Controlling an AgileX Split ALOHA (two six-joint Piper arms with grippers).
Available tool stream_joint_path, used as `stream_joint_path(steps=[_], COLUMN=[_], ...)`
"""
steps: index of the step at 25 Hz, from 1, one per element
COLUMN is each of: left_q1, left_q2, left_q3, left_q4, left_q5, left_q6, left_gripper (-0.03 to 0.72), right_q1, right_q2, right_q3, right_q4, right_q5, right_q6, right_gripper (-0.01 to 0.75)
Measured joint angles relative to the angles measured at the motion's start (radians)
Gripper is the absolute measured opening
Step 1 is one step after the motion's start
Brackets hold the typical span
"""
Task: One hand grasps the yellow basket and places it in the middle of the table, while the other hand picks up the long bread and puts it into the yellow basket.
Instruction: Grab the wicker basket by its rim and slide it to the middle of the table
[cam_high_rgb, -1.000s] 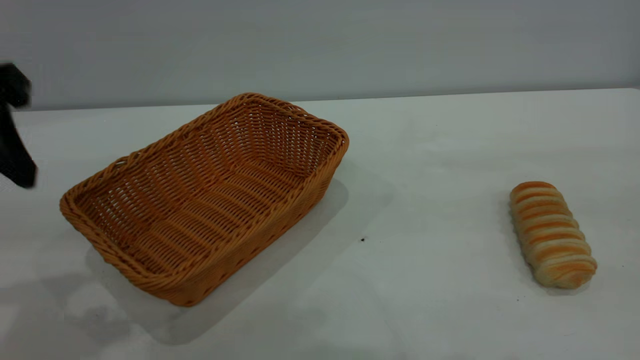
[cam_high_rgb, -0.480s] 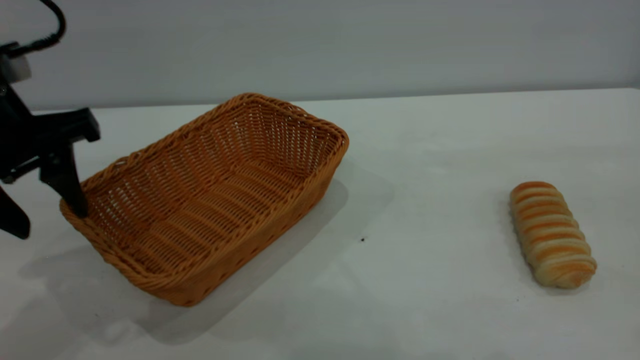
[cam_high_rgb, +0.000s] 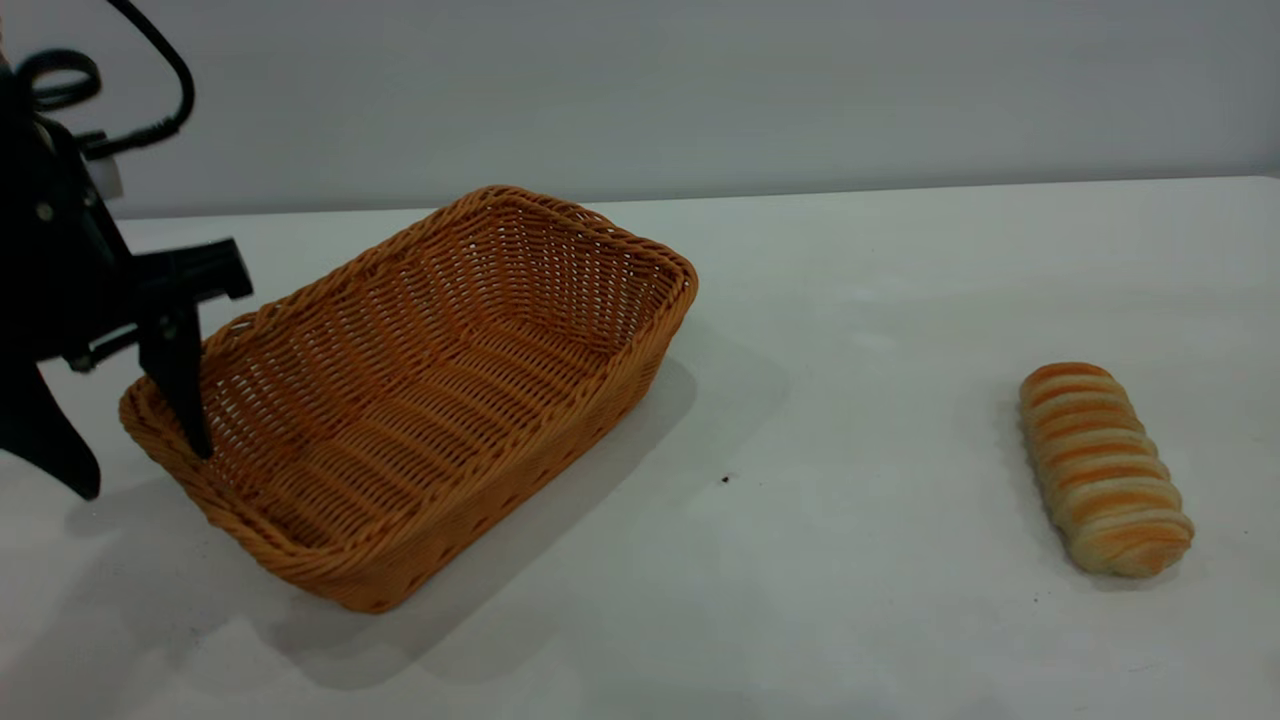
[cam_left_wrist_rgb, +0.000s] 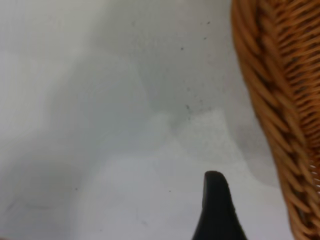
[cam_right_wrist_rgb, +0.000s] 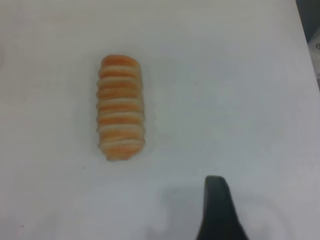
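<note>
Your left gripper (cam_high_rgb: 140, 455) stood at the left end of the yellow basket (cam_high_rgb: 420, 400), its fingers spread wide and straddling the braided rim: one finger (cam_high_rgb: 180, 385) reached down inside the basket against the end wall, the other (cam_high_rgb: 55, 445) hung outside over the table (cam_high_rgb: 850, 300). You could not see from the exterior view whether either fingertip actually touched the wicker or the tabletop. The upper part of the arm and its cables ran off the left edge, so much of it was cut from sight.

In the left wrist view only a single black fingertip (cam_left_wrist_rgb: 216, 200) showed, beside the basket's rim (cam_left_wrist_rgb: 280, 115), with bare table between them; the second finger was out of frame there.

The basket sat on the left half of the table, turned at an angle, its far end nearer the middle. It lay flat and held nothing.

The long bread (cam_high_rgb: 1102, 468) lay well apart from it on the right side of the table, untouched, its length running roughly toward and away from the exterior camera.

Your right gripper did not appear in the exterior view. Its wrist view looked down on the bread (cam_right_wrist_rgb: 120, 114) and showed one dark fingertip (cam_right_wrist_rgb: 219, 205) clear of the loaf; with only that finger visible, you could not tell how far that gripper was spread.
</note>
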Motion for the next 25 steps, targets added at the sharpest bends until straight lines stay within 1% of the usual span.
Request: stream_joint_path(steps=[3, 9, 11, 14, 22, 23, 25], left_q1=[0.000, 0.000, 0.000, 0.000, 0.002, 0.002, 0.002], left_q2=[0.029, 0.081, 0.109, 0.156, 0.171, 0.171, 0.171], left_q3=[-0.004, -0.013, -0.014, -0.014, -0.015, -0.015, -0.015], left_q4=[0.000, -0.018, -0.034, -0.050, -0.074, -0.076, -0.080], left_q5=[0.001, -0.031, -0.081, -0.128, -0.195, -0.199, -0.199], left_q6=[0.000, 0.000, 0.002, 0.015, 0.018, 0.027, 0.052], left_gripper=[0.553, 0.547, 0.527, 0.456, 0.152, 0.132, 0.130], right_q1=[0.000, 0.000, 0.000, 0.000, 0.000, 0.000, 0.000], right_q2=[0.002, 0.002, 0.002, 0.002, 0.002, 0.002, 0.003], right_q3=[0.000, 0.000, 0.000, 0.000, 0.000, 0.000, 0.000], right_q4=[0.001, 0.002, 0.002, 0.003, 0.004, 0.004, 0.004], right_q5=[-0.001, -0.004, -0.004, -0.004, -0.004, -0.004, -0.004], right_q6=[0.000, 0.000, -0.002, -0.008, -0.010, -0.010, -0.010], right_gripper=[0.533, 0.533, 0.533, 0.533, 0.533, 0.533, 0.533])
